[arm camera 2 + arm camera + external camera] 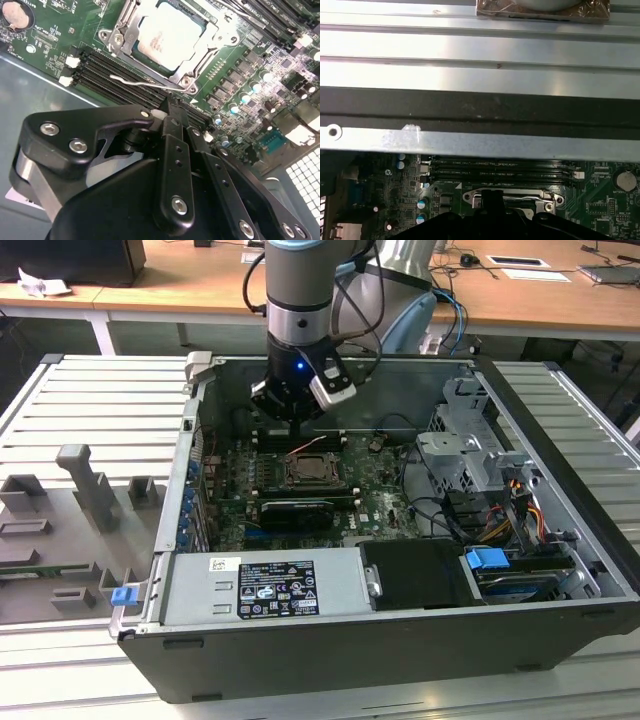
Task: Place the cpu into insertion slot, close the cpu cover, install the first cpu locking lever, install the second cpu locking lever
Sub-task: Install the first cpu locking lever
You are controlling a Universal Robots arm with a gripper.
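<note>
The cpu [170, 35] lies under the shut cover [125, 25]. The gripper [174, 107], fingers seemingly together, hangs by a lever [140, 82]. It should press slowly, straight down.

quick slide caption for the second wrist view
Pincer close to the cpu, which sits under the lowered cpu cover; one wire lever lies loose over the memory slots.

Over socket [316, 472]: open from above.
Socket's 12 o'clock, exterior view: claw [298, 432] above the memory slots [100, 67]; wire lever [142, 82] juts between; case wall [400, 375] behind.
3 o'clock: cables [395, 428], drive cage [462, 445].
6 o'clock: black card [295, 512], then supply box [262, 588].
9 o'clock: side wall [185, 465] near.
</note>
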